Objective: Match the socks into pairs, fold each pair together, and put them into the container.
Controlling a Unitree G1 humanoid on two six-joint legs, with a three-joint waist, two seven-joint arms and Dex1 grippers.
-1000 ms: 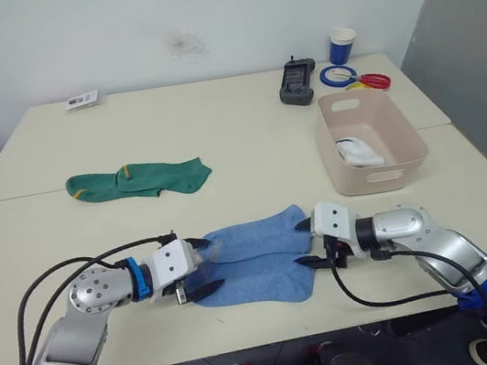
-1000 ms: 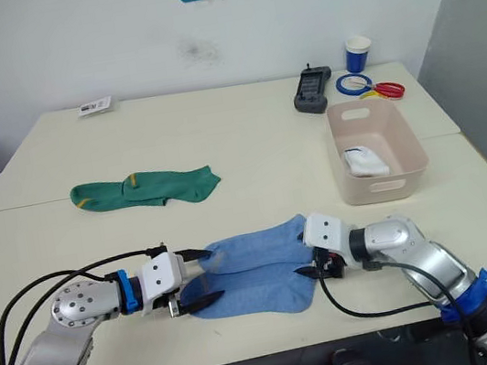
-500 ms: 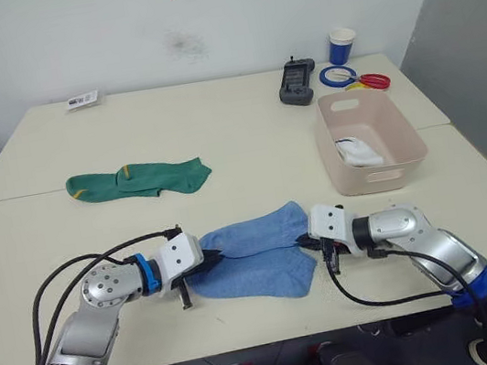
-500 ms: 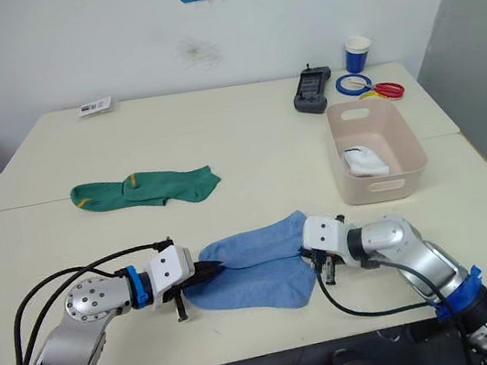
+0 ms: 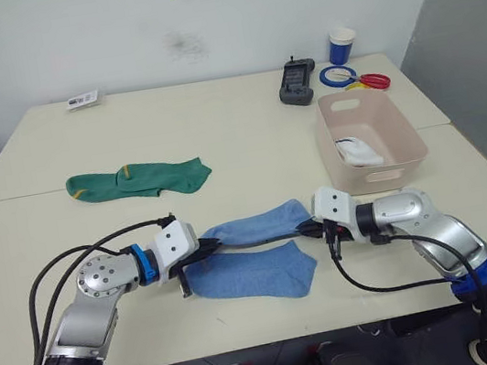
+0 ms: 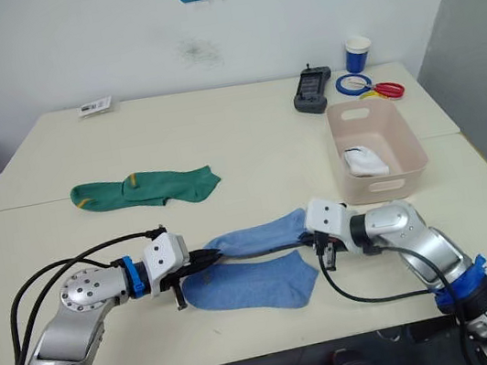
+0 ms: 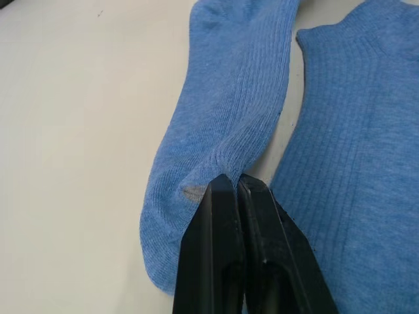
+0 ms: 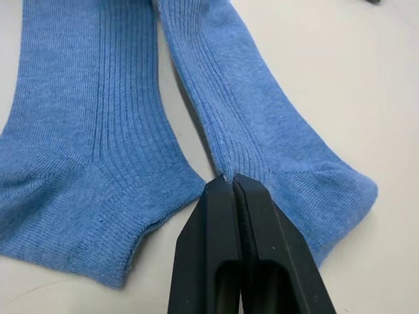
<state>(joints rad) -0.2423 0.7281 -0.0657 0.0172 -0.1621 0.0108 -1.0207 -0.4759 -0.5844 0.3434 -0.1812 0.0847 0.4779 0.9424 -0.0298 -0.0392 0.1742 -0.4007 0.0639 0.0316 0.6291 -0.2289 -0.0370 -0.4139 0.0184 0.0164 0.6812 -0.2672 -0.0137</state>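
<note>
left gripper [image 5: 206, 252] and right gripper [image 5: 309, 227] fingers pinching opposite ends of upper light blue sock [image 5: 255, 225] | risk: thin fabric pinch slipping, sock dropping misaligned onto lower light blue sock [image 5: 254, 275]

2 light blue socks [image 5: 257, 253] flat, green pair [image 5: 138, 180] beyond, pink container [image 5: 369, 138] right

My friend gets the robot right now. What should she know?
Left gripper: shut on one end of the upper blue sock.
Right gripper: shut on its other end.
Second blue sock lies flat on the table, just nearer the robot.
Green socks lie together, far left.
White socks are already in the pink container.
Left: pair and fold blue, then green, and bin both.
</note>
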